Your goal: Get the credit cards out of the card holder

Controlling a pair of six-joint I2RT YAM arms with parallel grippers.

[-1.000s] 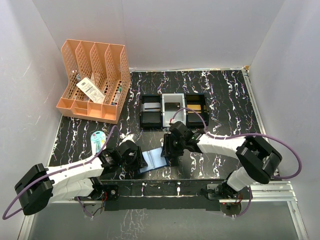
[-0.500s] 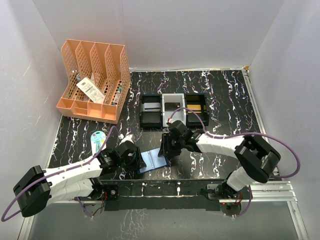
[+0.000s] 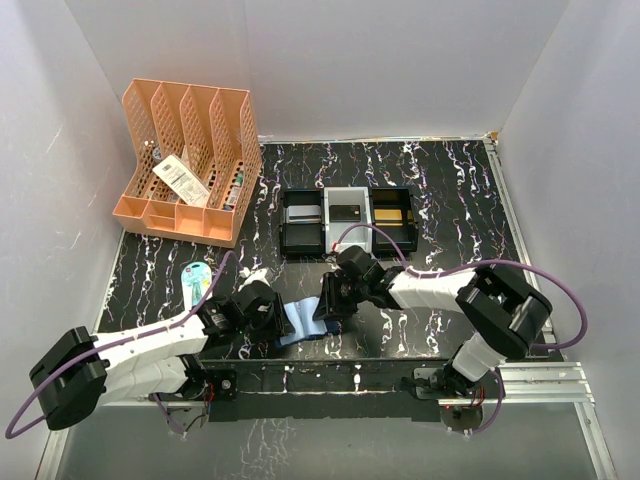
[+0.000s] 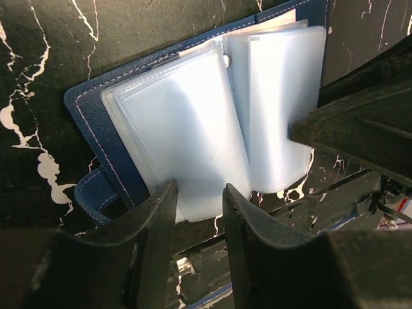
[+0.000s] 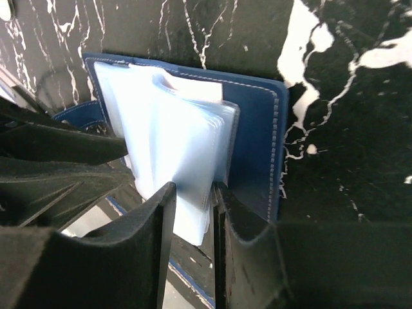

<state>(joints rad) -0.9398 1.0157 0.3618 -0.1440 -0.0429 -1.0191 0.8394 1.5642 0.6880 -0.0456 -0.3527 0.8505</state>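
The navy-blue card holder [image 3: 300, 322] lies open near the table's front edge, between both grippers. Its frosted clear sleeves [image 4: 187, 122] fan out over the navy cover [image 4: 87, 116]. My left gripper [image 4: 199, 190] hangs over the near edge of the left sleeves, jaws apart. My right gripper [image 5: 193, 188] is closing on the stack of sleeves [image 5: 174, 141] on the right half, one finger between the sleeves and the cover [image 5: 257, 141]. The sleeves are too cloudy to show any credit cards inside. A dark card [image 3: 347, 211] lies in the grey tray.
Black and grey trays [image 3: 300, 235] stand behind the holder, the right one holding a gold piece [image 3: 392, 214]. An orange file rack [image 3: 190, 165] fills the back left. A pale blue carded tool pack lies behind my left arm. The metal rail [image 3: 330, 372] runs close in front.
My right gripper has shifted a little left onto the card holder and its jaws have narrowed around the sleeves. The left gripper has hardly moved.
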